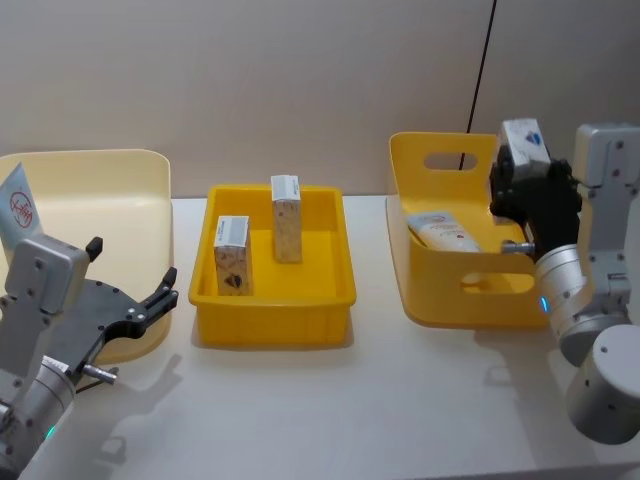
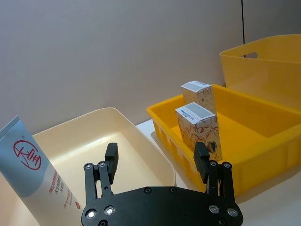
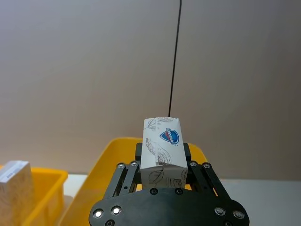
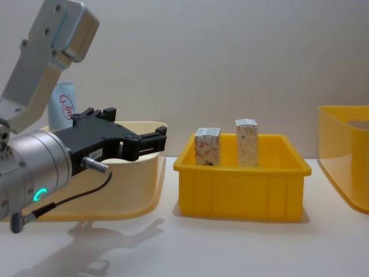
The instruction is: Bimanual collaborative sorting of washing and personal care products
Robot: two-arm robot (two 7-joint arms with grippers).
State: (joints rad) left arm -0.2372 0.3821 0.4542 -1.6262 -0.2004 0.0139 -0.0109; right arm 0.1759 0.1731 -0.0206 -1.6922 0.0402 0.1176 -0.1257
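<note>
On the far left of the tabletop [image 1: 400, 400] sits a cream bin [image 1: 110, 190], and a light-blue squeeze tube [image 2: 35, 176] with a red circled logo leans upright inside it against its left wall. Just in front of that bin's right rim hangs the left claw [image 1: 160, 295], its two black fingers [image 2: 110, 160] spread apart and gripping nothing; the chest view shows it level with the bin's rim, pointing toward the middle. Next comes a low yellow tray [image 1: 275, 315] at the centre, holding two small whitish cartons with reddish-brown marbled print, both upright and apart from each other: the near carton [image 1: 232, 256] stands toward the tray's left front, the far carton [image 1: 286, 218] stands farther back and a little to the right. Beyond the tray stands a taller yellow bin with handle slots [image 1: 440, 300], and a pale tube [image 1: 445, 233] lies on its side inside it. Above that bin's right rim the right claw [image 3: 162, 162] is clamped on a white carton with leaf drawings and a blue shield logo [image 3: 162, 146], held clear of the bin's floor
</note>
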